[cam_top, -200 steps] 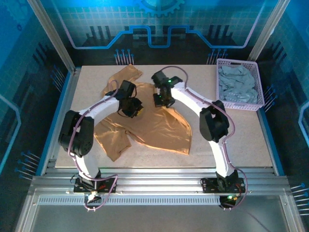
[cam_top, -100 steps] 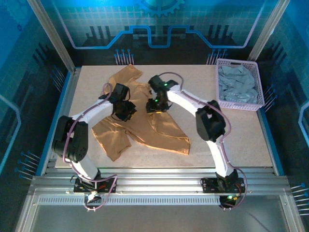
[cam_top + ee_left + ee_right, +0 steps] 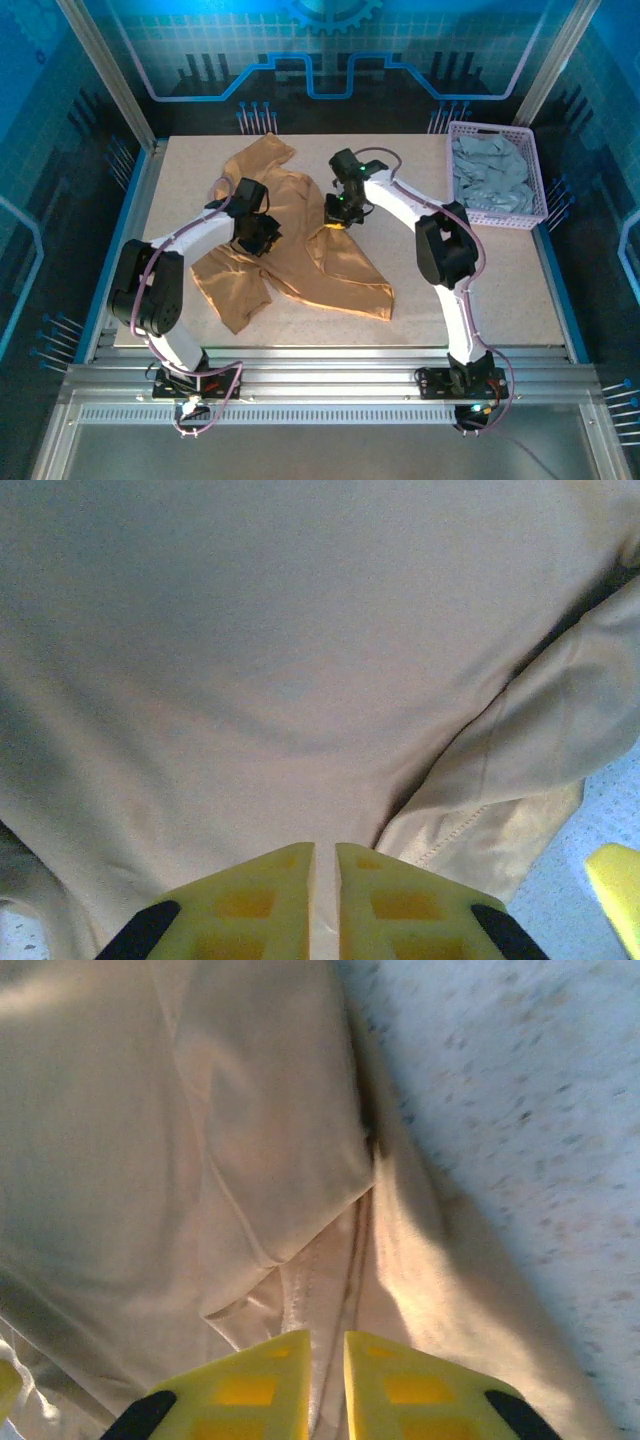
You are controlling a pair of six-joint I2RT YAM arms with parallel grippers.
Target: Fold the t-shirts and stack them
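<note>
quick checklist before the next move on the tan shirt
1. Left gripper has cloth: ok, fingers nearly together with the tan shirt pinched between.
2. Right gripper has cloth: ok, closed over a seamed fold of the shirt.
3. Shirt lies flat: not ok, rumpled, with overlapping folds.
4. Shirt fully on the table: ok.
5. Grey shirt out of the way: ok, inside the basket at the far right corner.
6. Bare table for folding: ok, to the right of the shirt.
</note>
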